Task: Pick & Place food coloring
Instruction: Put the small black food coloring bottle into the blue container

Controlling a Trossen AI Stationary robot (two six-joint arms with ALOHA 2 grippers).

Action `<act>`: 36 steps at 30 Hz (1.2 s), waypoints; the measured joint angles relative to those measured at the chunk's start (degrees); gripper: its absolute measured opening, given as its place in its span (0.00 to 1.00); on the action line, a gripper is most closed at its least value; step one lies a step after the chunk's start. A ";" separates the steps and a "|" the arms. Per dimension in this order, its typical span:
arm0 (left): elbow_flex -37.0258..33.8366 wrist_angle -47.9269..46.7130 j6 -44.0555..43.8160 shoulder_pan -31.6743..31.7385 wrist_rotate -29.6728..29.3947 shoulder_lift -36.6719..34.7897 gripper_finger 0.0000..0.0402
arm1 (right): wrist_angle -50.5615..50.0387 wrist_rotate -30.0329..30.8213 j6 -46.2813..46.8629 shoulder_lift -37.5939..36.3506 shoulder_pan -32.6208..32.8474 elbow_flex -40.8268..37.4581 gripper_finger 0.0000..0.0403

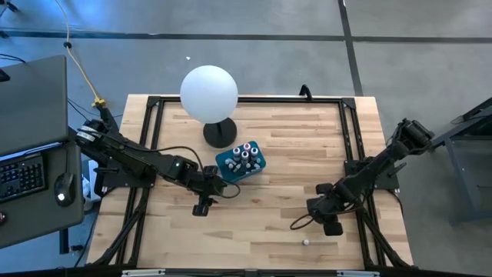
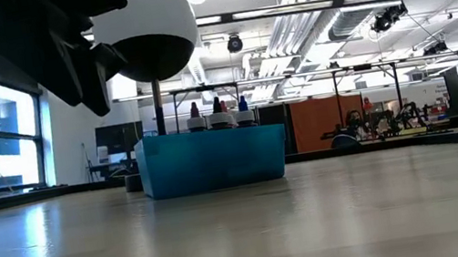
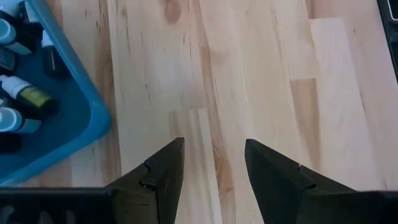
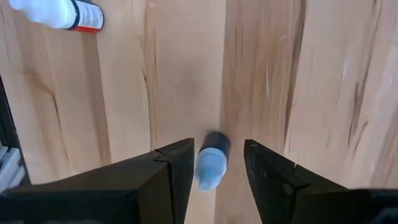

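While our right end effector (image 4: 214, 165) hovers low over the pale wooden counter (image 4: 298, 74) with its dark wedge fingers spread, one small bottle with a bluish tip (image 4: 211, 163) lies loose between them, and a second whitish, red-banded bottle (image 4: 59, 14) lies well apart. Our left end effector (image 3: 211, 165), also released and holding nothing, sits just beside the teal plastic box (image 3: 93, 124), where we see several more food coloring bottles (image 1: 244, 154).

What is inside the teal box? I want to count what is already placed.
Small dropper bottles stand upright in the teal box; red, blue and dark caps show. An exact count is unclear, since they crowd each other.
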 joint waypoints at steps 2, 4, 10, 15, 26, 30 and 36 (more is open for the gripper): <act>0.00 -0.02 -1.29 0.00 0.00 0.00 0.42 | -0.12 -0.13 1.38 0.00 0.66 0.00 0.33; 0.00 -0.04 -1.95 0.00 0.00 -0.01 0.42 | -0.20 0.07 1.60 0.00 1.48 0.00 0.33; 0.00 -0.04 -2.16 0.00 -0.02 0.00 0.42 | -0.44 2.72 2.47 0.02 3.71 0.00 0.33; 0.00 -0.06 -2.16 0.00 -0.02 -0.01 0.42 | -0.51 5.60 2.31 0.02 4.50 0.00 0.33; 0.00 -0.11 -1.95 0.00 -0.04 0.00 0.42 | -1.29 5.59 5.08 0.17 4.47 0.00 0.23; 0.00 -0.57 -1.95 0.00 -0.04 0.00 0.42 | -1.34 4.91 5.08 0.17 4.47 0.00 0.18; 0.00 -0.57 -0.51 0.00 -0.04 0.00 0.42 | 0.22 6.14 5.06 0.13 3.64 0.04 0.12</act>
